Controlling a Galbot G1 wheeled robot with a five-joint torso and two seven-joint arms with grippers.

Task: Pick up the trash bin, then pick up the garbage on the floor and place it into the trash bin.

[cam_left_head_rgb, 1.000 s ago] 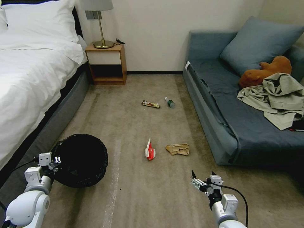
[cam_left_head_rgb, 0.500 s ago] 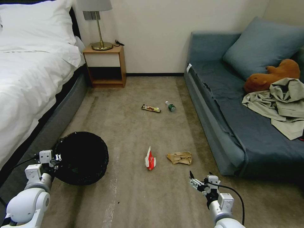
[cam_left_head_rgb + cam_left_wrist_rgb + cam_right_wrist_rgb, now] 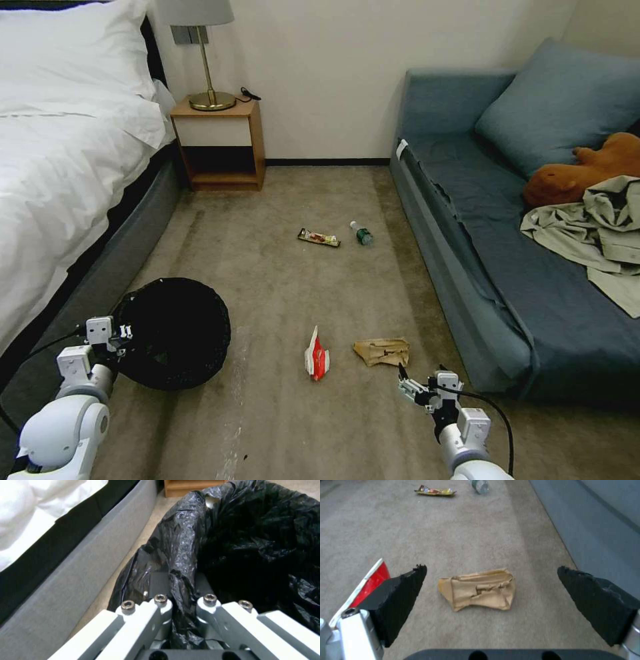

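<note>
White arms (image 3: 63, 437) — black cables, pads

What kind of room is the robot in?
Probably a bedroom, maybe a hotel room: there is a bed with white sheets, a nightstand with a lamp, and a blue sofa.

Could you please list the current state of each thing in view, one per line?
Round trash bin lined with crinkled black plastic bag: upright, open, rim gripped by left tool.
Right tool: open, empty, short of the brown bag.
Crumpled brown paper bag: flat on carpet.
Red-and-white snack packet: on carpet.
Long dark bar wrapper: on carpet.
Small green-labelled plastic bottle: on its side.
</note>
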